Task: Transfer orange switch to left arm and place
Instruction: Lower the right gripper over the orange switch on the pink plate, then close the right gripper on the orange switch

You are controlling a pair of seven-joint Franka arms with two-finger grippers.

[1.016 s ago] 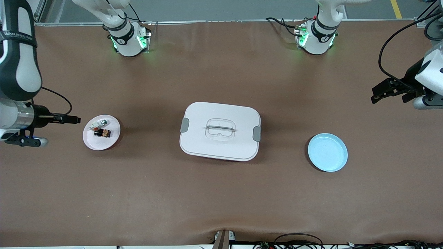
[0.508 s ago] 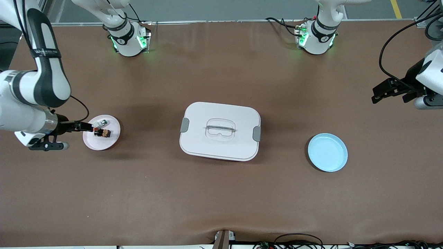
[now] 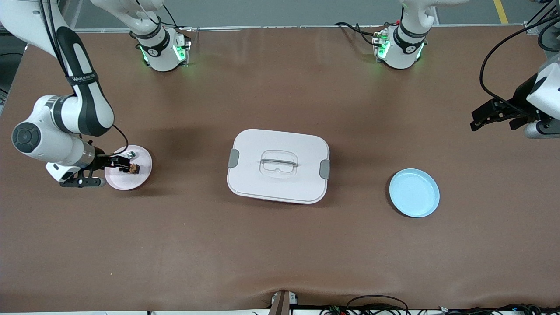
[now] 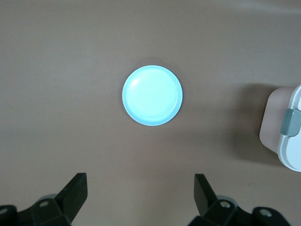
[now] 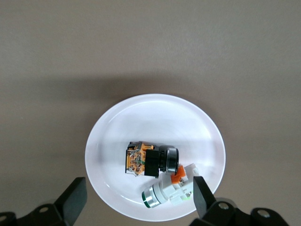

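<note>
The orange switch (image 3: 132, 168), black with an orange end, lies on a small pale plate (image 3: 131, 182) toward the right arm's end of the table. It shows in the right wrist view (image 5: 149, 161) on the plate (image 5: 155, 117). My right gripper (image 3: 118, 164) is open and empty, low over the plate, with its fingertips (image 5: 75, 197) apart over the plate's rim. The white box (image 3: 278, 165) stands mid-table. My left gripper (image 3: 477, 120) is open and empty, waiting in the air at the left arm's end of the table, as the left wrist view (image 4: 140, 188) shows.
A small white part with a green tip (image 5: 170, 189) lies against the switch on the same plate. An empty light blue plate (image 3: 414, 193) sits between the box and the left arm's end, and it also shows in the left wrist view (image 4: 152, 95), with the box's corner (image 4: 287, 136) at the edge.
My right arm has swung in from the table's end and brought its gripper over the pale plate. The left arm has not moved.
</note>
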